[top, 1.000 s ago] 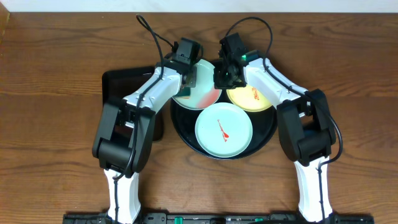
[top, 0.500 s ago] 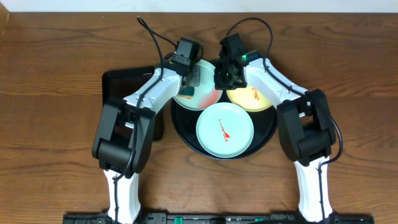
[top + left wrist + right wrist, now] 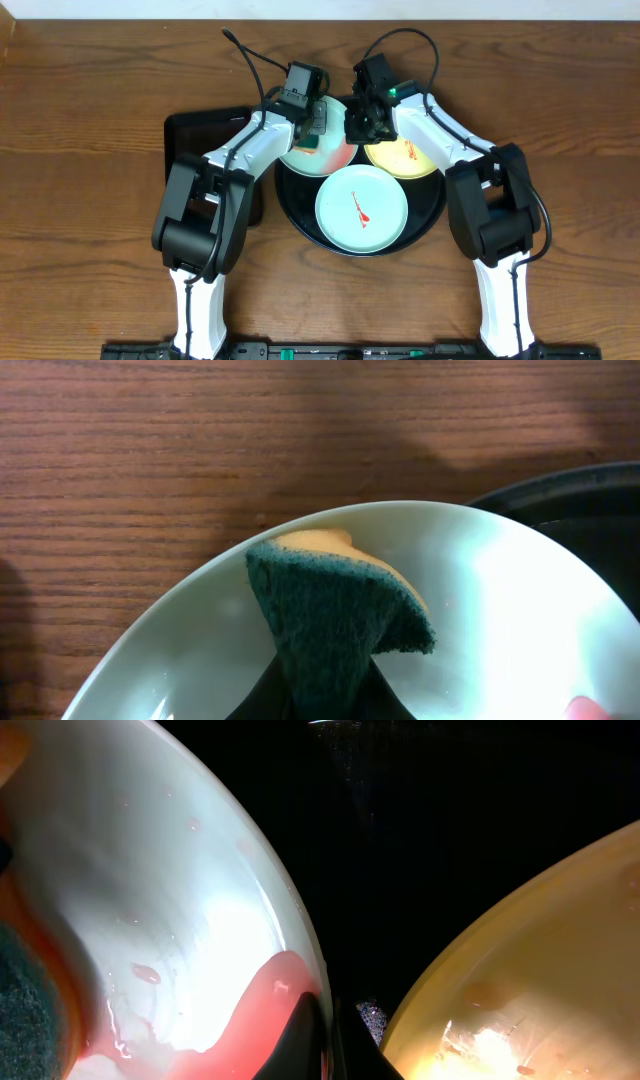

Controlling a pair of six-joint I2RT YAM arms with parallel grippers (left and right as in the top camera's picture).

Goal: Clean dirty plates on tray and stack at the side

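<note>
On the round black tray (image 3: 432, 212) lie three plates. The back-left light blue plate (image 3: 333, 153) carries a wet red smear. My left gripper (image 3: 314, 118) is shut on a green and yellow sponge (image 3: 340, 610), which presses on that plate (image 3: 500, 620) near its far rim. My right gripper (image 3: 358, 128) is shut on the same plate's right rim (image 3: 318, 970), one finger inside and one outside. The red film (image 3: 250, 1020) pools beside the fingers. A pale yellow plate (image 3: 408, 157) (image 3: 540, 980) and a front light blue plate (image 3: 360, 208), each with a red smear, lie untouched.
A smaller rectangular black tray (image 3: 195, 135) sits left of the round one, partly under my left arm. Bare wooden table surrounds both trays. The yellow plate's edge lies close to my right gripper's outer finger, with a strip of black tray (image 3: 420, 820) between.
My left gripper has slid the sponge slightly to the right and farther back across the blue plate. The right gripper has kept its hold on the rim without moving.
</note>
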